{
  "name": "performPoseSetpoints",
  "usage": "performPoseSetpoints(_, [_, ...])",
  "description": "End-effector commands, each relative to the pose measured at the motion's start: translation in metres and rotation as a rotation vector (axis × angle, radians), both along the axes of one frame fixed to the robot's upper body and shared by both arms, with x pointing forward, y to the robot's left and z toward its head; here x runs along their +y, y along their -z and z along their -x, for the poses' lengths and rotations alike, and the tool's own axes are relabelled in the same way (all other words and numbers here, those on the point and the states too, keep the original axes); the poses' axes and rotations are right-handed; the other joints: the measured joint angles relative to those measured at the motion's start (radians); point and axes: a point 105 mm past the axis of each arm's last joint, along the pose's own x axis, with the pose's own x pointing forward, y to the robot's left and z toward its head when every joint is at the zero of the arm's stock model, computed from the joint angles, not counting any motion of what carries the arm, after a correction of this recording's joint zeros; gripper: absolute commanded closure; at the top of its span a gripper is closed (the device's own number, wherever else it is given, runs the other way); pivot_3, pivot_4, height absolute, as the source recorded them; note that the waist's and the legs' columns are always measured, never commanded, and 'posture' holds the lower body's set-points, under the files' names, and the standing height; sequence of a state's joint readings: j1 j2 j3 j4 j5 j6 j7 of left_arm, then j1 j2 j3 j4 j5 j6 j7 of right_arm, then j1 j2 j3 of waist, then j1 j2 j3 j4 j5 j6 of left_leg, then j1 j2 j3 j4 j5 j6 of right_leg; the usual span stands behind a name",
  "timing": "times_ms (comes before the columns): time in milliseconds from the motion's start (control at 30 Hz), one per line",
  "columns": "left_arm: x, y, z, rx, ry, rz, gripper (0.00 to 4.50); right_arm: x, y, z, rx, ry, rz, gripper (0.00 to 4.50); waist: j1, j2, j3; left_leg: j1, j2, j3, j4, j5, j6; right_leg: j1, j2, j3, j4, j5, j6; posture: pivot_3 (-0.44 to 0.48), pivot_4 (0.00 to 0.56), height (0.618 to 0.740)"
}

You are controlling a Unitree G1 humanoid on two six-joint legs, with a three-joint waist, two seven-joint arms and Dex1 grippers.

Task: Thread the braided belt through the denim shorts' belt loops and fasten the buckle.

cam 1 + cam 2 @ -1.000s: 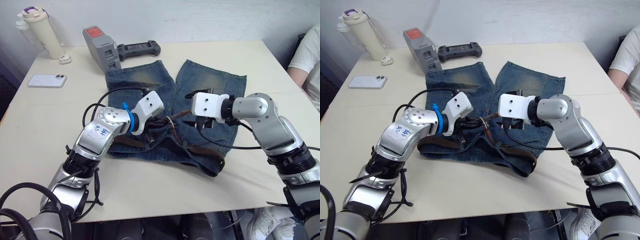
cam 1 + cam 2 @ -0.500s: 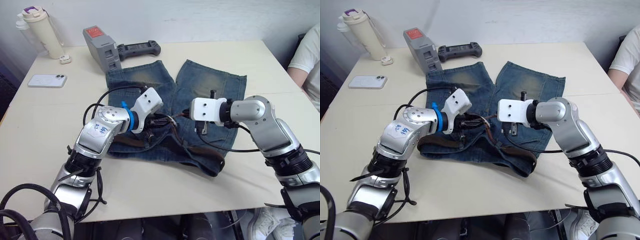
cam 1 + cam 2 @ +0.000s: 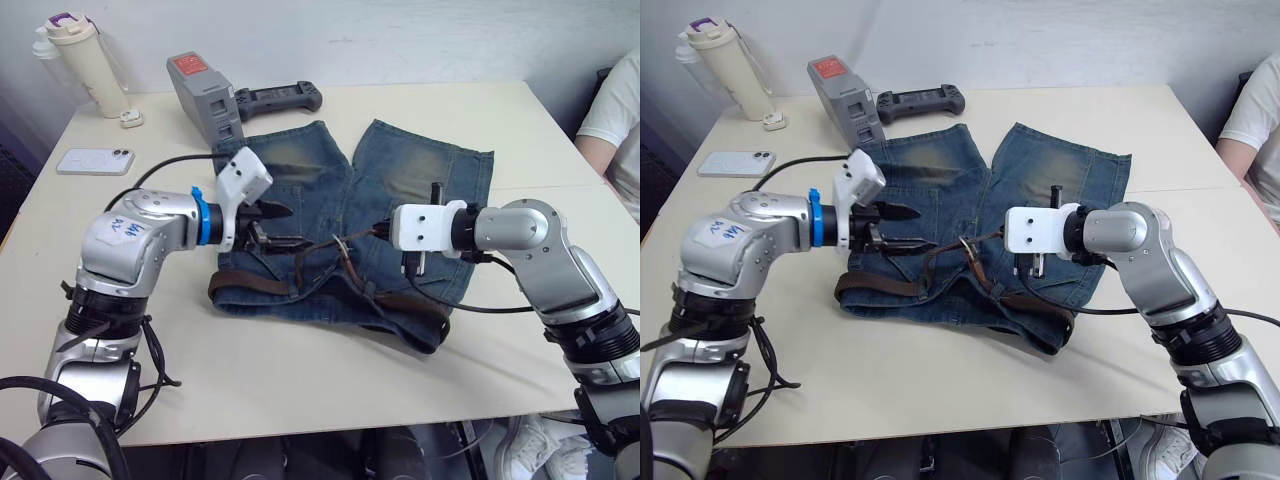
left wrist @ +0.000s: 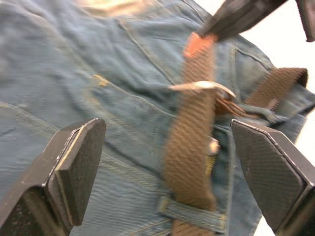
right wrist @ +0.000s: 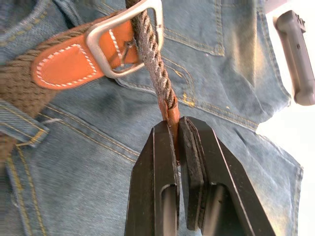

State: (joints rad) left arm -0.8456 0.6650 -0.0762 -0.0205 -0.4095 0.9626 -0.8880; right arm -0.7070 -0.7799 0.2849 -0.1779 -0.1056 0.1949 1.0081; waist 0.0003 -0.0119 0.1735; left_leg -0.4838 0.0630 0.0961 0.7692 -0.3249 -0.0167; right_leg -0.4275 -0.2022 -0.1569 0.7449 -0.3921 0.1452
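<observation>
The denim shorts (image 3: 350, 210) are lying flat on the surface (image 3: 420, 110), waistband nearest the robot, with the braided belt (image 3: 250, 288) running along that waistband. The belt's tip is being pinched between the closed fingers of the right pincer (image 5: 178, 147), and is being held taut, seemingly so that it can be drawn on through the buckle (image 5: 129, 37). The left pincer (image 3: 285, 226) is being held wide open just above the shorts beside the buckle, with nothing gripped, probably in readiness to steady the strap.

In the right wrist view, the strap is being shown already passed through the metal frame, beside a stitched orange leather tab; this is too small to be made out from the head views. In the left wrist view, a belt loop (image 4: 189, 209) is being shown with the strap passing beneath it. From the head views, a phone (image 3: 94, 161) and a bottle (image 3: 85, 63) are being shown well apart from the work.
</observation>
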Motion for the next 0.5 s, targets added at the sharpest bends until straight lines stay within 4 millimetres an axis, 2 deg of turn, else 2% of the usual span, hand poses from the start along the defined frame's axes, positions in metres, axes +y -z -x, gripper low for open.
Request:
performPoseSetpoints(33, [0.010, 0.001, -0.001, -0.008, -0.006, -0.018, 0.06, -0.008, -0.025, 0.011, -0.107, -0.022, -0.009, 4.50, -0.001, 0.000, 0.000, 0.000, 0.000, 0.000, 0.000, 0.000, 0.000, 0.000, 0.000, 0.000, 0.000, 0.000, 0.000, 0.000, 0.150, 0.650])
performPoseSetpoints(100, [0.011, 0.012, 0.001, 0.026, 0.001, -0.045, 0.06, -0.015, -0.029, 0.013, -0.152, -0.019, 0.022, 4.50, -0.002, 0.000, 0.000, 0.000, 0.000, 0.000, -0.001, 0.000, 0.000, 0.000, 0.000, 0.000, 0.000, 0.000, 0.000, 0.000, 0.150, 0.650])
performPoseSetpoints(200, [0.012, 0.021, 0.000, 0.040, -0.004, -0.073, 0.90, -0.022, -0.031, 0.014, -0.205, -0.019, 0.078, 4.50, 0.000, 0.000, 0.000, 0.000, 0.000, 0.000, 0.000, 0.000, 0.000, 0.000, 0.000, 0.000, 0.000, 0.000, 0.000, 0.000, 0.150, 0.650])
performPoseSetpoints(333, [0.012, 0.043, 0.005, 0.097, 0.015, -0.155, 2.84, -0.022, -0.055, 0.014, -0.367, -0.059, 0.089, 4.50, -0.002, 0.000, 0.000, 0.000, 0.000, 0.000, 0.000, 0.000, 0.000, 0.000, 0.000, 0.000, 0.000, 0.000, 0.000, 0.000, 0.150, 0.650])
performPoseSetpoints(433, [0.013, 0.056, 0.005, 0.103, 0.022, -0.214, 4.32, -0.013, -0.072, 0.016, -0.448, -0.119, 0.083, 4.50, -0.003, 0.000, 0.000, 0.000, 0.000, 0.001, 0.000, 0.000, 0.000, -0.001, 0.000, 0.000, 0.001, 0.000, 0.000, 0.000, 0.150, 0.650])
performPoseSetpoints(500, [0.012, 0.058, 0.004, 0.112, 0.018, -0.211, 4.44, -0.005, -0.080, 0.019, -0.486, -0.163, 0.079, 4.50, -0.003, 0.000, 0.000, 0.000, 0.000, 0.001, 0.000, 0.000, 0.000, -0.001, 0.000, 0.000, 0.001, 0.000, 0.000, 0.000, 0.150, 0.650])
